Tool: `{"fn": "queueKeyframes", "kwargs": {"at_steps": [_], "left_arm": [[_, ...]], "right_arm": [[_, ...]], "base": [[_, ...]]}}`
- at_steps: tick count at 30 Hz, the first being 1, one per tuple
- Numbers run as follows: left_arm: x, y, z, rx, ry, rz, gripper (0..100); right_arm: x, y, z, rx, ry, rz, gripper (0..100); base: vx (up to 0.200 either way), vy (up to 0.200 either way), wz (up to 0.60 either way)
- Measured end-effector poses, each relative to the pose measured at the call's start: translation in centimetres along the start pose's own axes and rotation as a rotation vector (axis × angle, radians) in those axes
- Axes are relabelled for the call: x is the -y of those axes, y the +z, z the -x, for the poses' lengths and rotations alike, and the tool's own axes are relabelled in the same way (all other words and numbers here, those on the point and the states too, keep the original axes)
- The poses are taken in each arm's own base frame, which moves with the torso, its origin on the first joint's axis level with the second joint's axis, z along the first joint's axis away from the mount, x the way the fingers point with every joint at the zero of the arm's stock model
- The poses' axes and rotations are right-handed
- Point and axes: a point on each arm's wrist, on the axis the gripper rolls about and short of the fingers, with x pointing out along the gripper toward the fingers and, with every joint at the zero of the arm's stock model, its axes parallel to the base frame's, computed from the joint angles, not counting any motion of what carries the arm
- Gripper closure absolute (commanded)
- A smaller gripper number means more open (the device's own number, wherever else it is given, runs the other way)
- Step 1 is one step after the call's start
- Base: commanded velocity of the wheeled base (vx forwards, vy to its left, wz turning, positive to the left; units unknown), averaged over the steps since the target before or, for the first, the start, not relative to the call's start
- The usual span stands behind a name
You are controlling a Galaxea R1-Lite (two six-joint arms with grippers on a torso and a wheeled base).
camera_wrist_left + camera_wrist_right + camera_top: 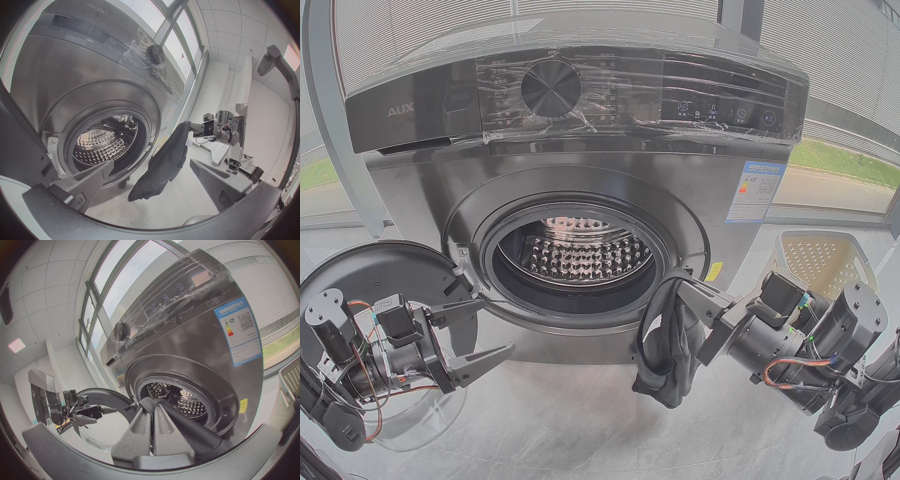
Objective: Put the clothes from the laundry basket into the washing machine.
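Note:
A dark grey washing machine [569, 162] stands in front of me with its round door [375, 275] swung open to the left and the steel drum [581, 253] bare inside. My right gripper [684, 286] is shut on a black garment [669, 340] that hangs down just outside the lower right of the opening. From the right wrist, the garment [187, 424] drapes over the closed fingers [165, 433]. My left gripper [481, 331] is open, holding nothing, low at the left in front of the door. The cream laundry basket [822, 259] sits on the floor at the right.
Pale grey floor [569, 419] lies open between the two arms in front of the machine. Windows run behind and beside the washer. The control panel with its dial [550, 87] is wrapped in plastic film.

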Motion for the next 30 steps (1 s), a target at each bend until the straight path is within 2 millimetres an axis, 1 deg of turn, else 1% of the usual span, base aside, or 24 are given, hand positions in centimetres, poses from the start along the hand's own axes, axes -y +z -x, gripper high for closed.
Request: {"fn": "queueKeyframes", "kwargs": {"at_steps": [5, 13, 19, 30], "left_arm": [[1.0, -0.4, -1.3, -0.011, -0.020, 0.008, 0], [2.1, -1.6, -3.4, -0.051, -0.045, 0.026, 0], [2.0, -2.3, -4.2, -0.076, -0.053, 0.024, 0], [1.5, -3.8, -4.8, -0.132, -0.049, 0.012, 0]], "right_arm": [[-1.0, -0.2, -0.7, 0.001, 0.036, -0.005, 100], [-1.7, -0.8, -1.8, -0.054, 0.057, -0.001, 100], [-2.3, -0.4, -2.8, -0.042, 0.073, -0.005, 100], [-3.1, 0.3, -4.4, 0.003, 0.104, -0.017, 100]], "base": [[0.000, 0.000, 0.00], [0.000, 0.000, 0.00], [0.000, 0.000, 0.00], [0.000, 0.000, 0.00]]}}
